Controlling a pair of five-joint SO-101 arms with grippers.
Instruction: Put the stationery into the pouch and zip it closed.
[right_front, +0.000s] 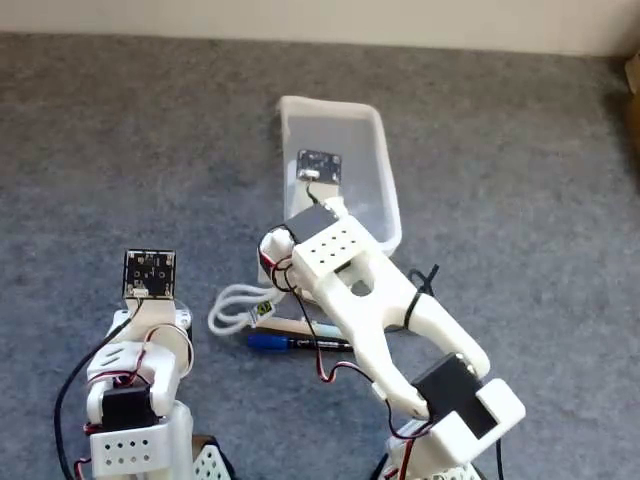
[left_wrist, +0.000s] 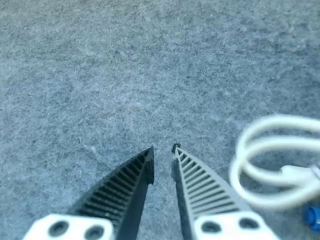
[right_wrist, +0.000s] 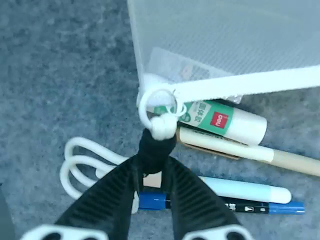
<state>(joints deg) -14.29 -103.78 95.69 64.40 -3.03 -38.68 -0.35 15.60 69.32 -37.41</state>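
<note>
The translucent white pouch (right_front: 352, 130) lies at the table's middle back, its zipper edge (right_wrist: 240, 82) facing the stationery. My right gripper (right_wrist: 152, 162) is shut on the black zipper pull cord (right_wrist: 156, 145), whose white knot hangs from the slider ring (right_wrist: 159, 102). Just outside the pouch lie a glue stick (right_wrist: 225, 120), a beige pen (right_wrist: 250, 151), a light blue pen (right_wrist: 245, 189) and a blue marker (right_wrist: 225, 205). A coiled white cable (right_front: 235, 308) rests beside them. My left gripper (left_wrist: 162, 150) hovers over bare carpet near the cable (left_wrist: 270, 170), open by a narrow gap and holding nothing.
Grey carpet (right_front: 120, 130) covers the table, with wide free room to the left and right of the pouch. The right arm's white body (right_front: 380, 300) stretches over the pens.
</note>
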